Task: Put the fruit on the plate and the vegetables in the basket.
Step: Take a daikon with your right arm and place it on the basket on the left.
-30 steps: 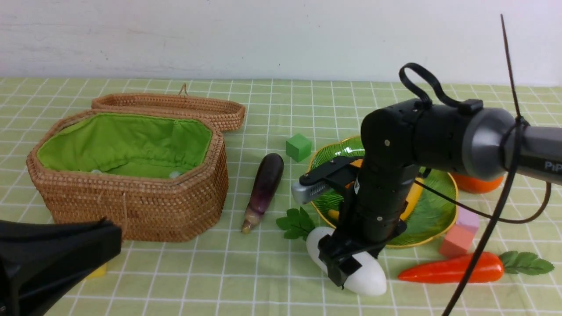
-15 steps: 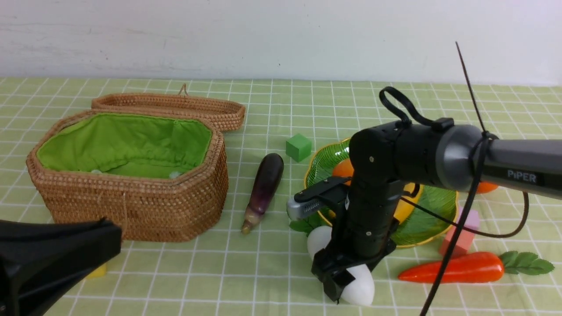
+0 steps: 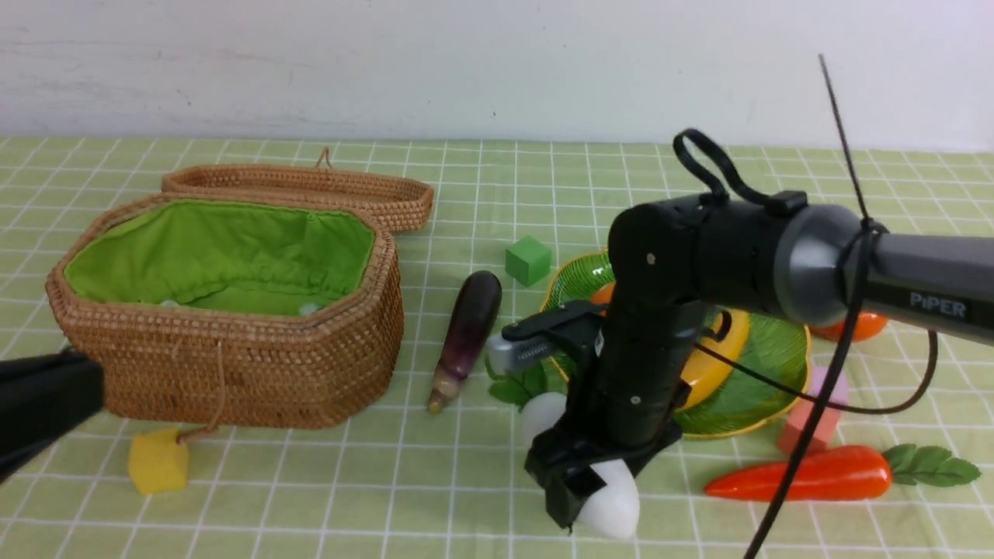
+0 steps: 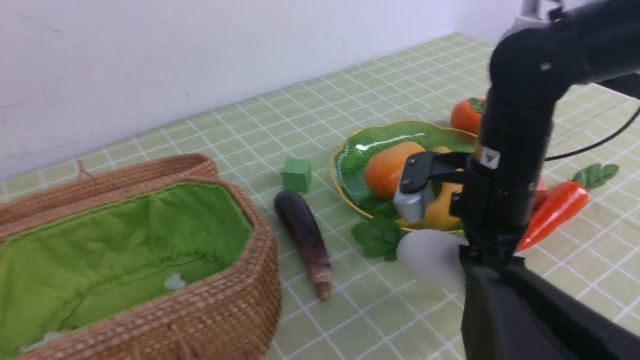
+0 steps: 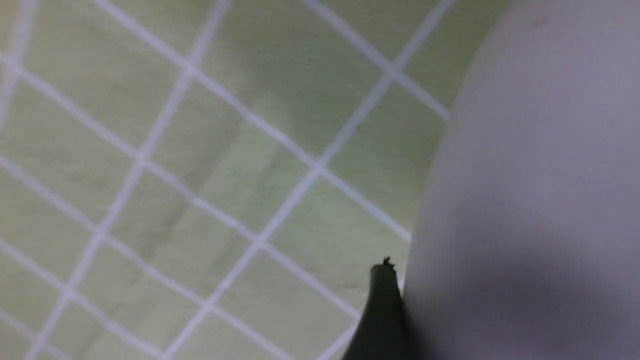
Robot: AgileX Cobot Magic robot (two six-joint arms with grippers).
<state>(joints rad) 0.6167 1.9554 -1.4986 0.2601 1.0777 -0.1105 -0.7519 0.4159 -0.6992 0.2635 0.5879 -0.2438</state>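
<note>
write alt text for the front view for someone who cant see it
The right gripper holds a white radish in front of the green plate, which holds a banana and a mango. An eggplant and the open lined basket lie to its left, a carrot to its right.

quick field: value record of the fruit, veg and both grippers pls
right gripper: closed on radish
left gripper: at left edge, jaws unclear
plate: holds mango and banana
persimmon: on cloth beside plate, not on it
eggplant: on cloth between basket and plate
carrot: on cloth, in front of plate
basket: open, no vegetable visible inside
</note>
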